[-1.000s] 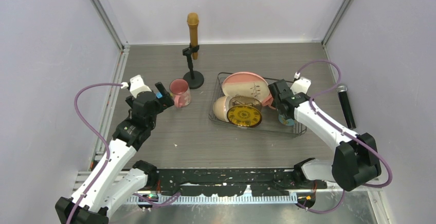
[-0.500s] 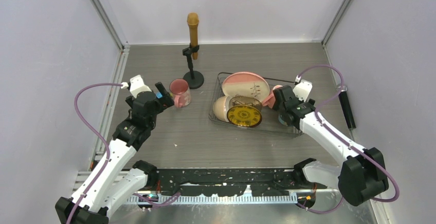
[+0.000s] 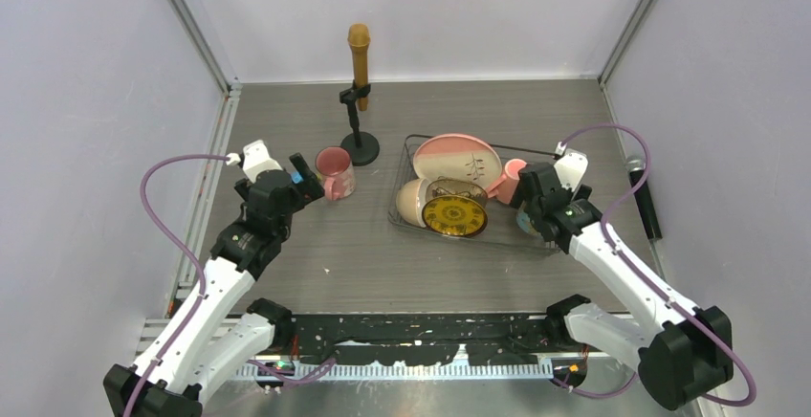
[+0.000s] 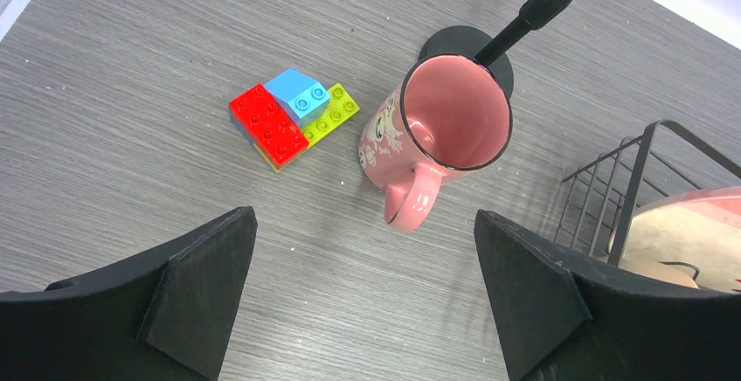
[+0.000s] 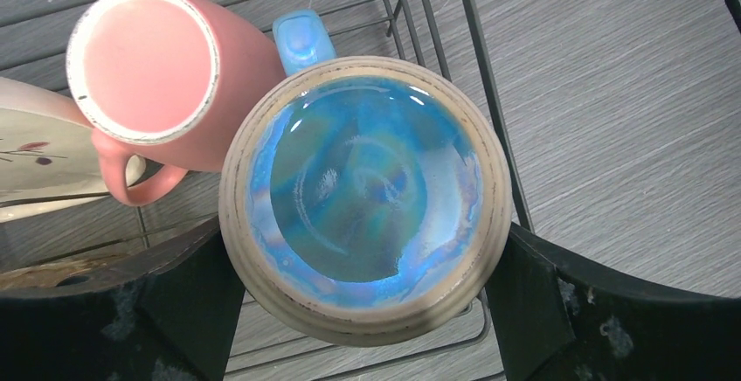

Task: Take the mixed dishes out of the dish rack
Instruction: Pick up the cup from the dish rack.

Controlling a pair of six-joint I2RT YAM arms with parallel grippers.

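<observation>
While your right fingers [image 5: 559, 311] hang over the black wire dish rack [image 3: 478, 236], they straddle the blue-glazed, tan-rimmed mug [image 5: 363, 193] at its 3 o'clock end, tight beside its wall. You cannot tell whether they grip. A plain pink mug [image 5: 144, 62] stands at its 10 o'clock. Your left fingers [image 4: 201, 285] are spread wide above the grey tabletop [image 4: 131, 93], with a printed pink mug [image 4: 450, 123] at their 12 o'clock.

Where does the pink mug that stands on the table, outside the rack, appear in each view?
Top external: the mug is left of centre, beside the stand.
Left wrist: the mug is in the upper centre, upright, with its handle toward the bottom edge.
Right wrist: not in it; a second mug lies upside down in the rack.
Shared landmark: the rack.
</observation>
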